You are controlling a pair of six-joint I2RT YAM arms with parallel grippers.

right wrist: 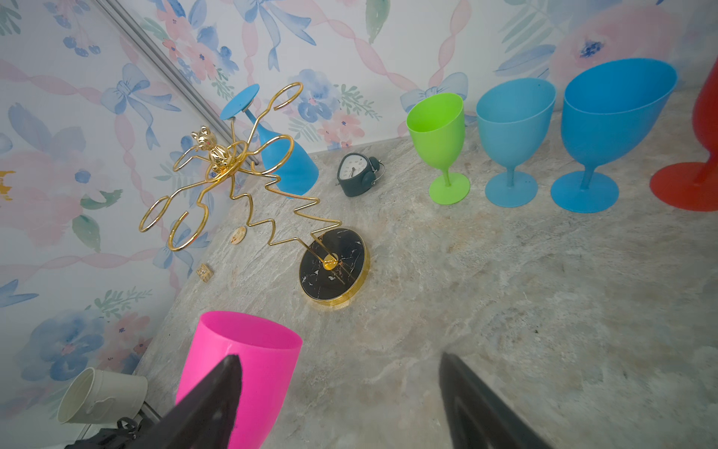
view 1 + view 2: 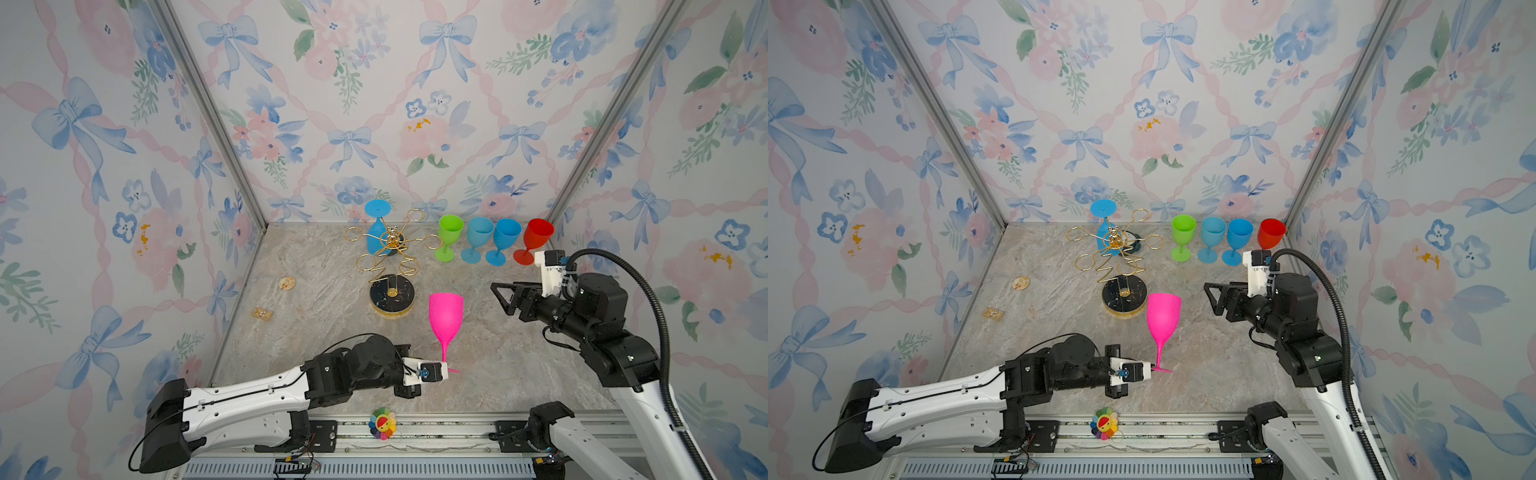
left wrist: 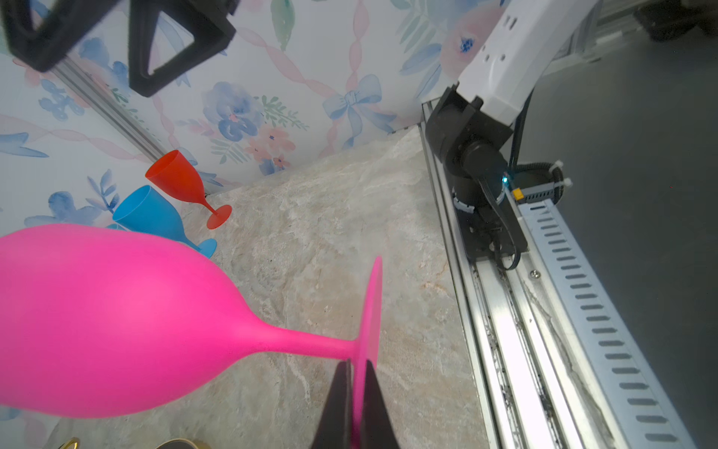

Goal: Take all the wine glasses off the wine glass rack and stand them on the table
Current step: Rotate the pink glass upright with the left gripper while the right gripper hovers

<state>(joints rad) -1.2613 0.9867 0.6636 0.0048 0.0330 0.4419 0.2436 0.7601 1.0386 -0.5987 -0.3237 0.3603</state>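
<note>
Pinched the pink wine glass (image 2: pixel 445 320) by its foot in the left claw (image 3: pixel 357 367), upright, near-right of the wine glass rack (image 2: pixel 392 299), probably for handoff to the spread, empty right claw (image 2: pixel 502 300).

The pink wine glass (image 2: pixel 445 318), pinched by its foot in my left gripper (image 3: pixel 357 365), stood between the base of the wine glass rack (image 2: pixel 392 297) and my wide-open right gripper (image 2: pixel 500 300). Bare marble tabletop (image 2: pixel 478 374) lay in front of it and to its right. The green glass (image 2: pixel 450 237), light blue glass (image 2: pixel 478 239), darker blue glass (image 2: pixel 505 241) and red glass (image 2: pixel 536 239) crowded the back wall. A hanging blue glass (image 2: pixel 377 232) filled the rack's far side, with a small clock (image 1: pixel 359 175) behind.
</note>
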